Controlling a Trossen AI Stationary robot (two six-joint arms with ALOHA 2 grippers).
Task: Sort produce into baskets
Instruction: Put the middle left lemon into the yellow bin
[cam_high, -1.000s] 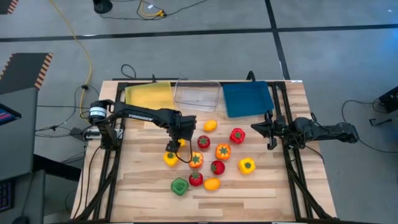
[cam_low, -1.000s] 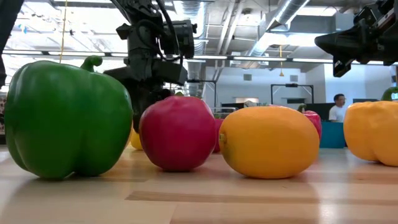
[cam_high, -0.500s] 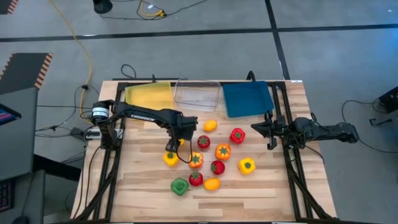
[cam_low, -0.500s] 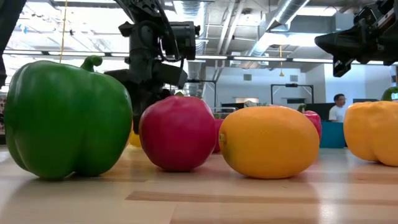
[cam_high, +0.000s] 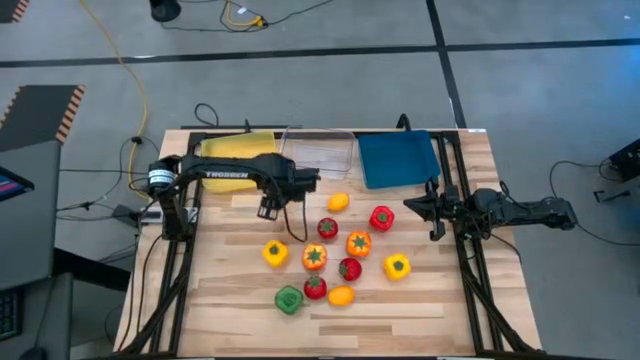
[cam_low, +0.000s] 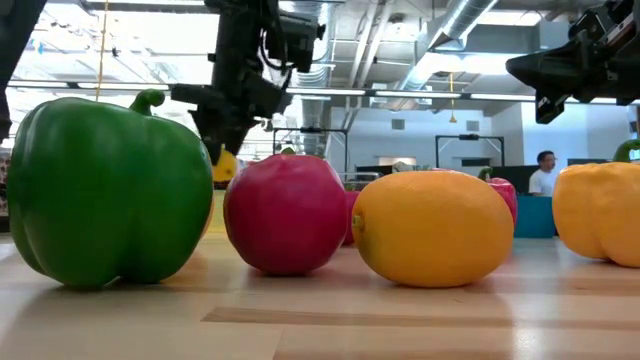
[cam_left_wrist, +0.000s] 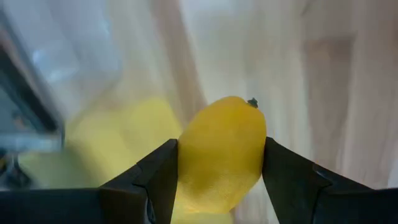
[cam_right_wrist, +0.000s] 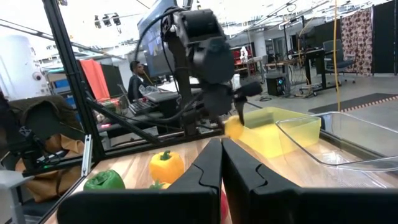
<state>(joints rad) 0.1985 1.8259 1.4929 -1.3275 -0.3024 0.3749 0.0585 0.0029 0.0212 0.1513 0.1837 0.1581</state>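
My left gripper (cam_high: 268, 210) is shut on a yellow lemon (cam_left_wrist: 221, 155) above the table, between the produce and the yellow basket (cam_high: 240, 152). The lemon also shows in the low view (cam_low: 225, 165). The clear basket (cam_high: 318, 150) and the blue basket (cam_high: 397, 158) stand along the far edge. Several peppers, red fruits and citrus lie mid-table, among them a yellow pepper (cam_high: 275, 253), a green pepper (cam_high: 289, 299) and a red pepper (cam_high: 381, 217). My right gripper (cam_high: 428, 212) is shut and empty at the right side. My left gripper pinches the lemon by its two opposite sides (cam_left_wrist: 186, 155) between its two fingers (cam_left_wrist: 155, 171). The fingers come from above, pointing down. The lemon is lifted clear of the table, its stem end (cam_left_wrist: 252, 103) pointing away from the wrist.
The produce lies close together in the table's middle, from an orange citrus (cam_high: 338, 202) down to a yellow-orange lemon (cam_high: 341, 295) near the front. Bare wood shows at the front left and front right. A person (cam_low: 545, 172) stands in the room beyond.
My left gripper has risen and gone toward the table's far edge and the yellow basket, carrying the lemon. The lemon lay on the table beside the yellow pepper and is now lifted clear.
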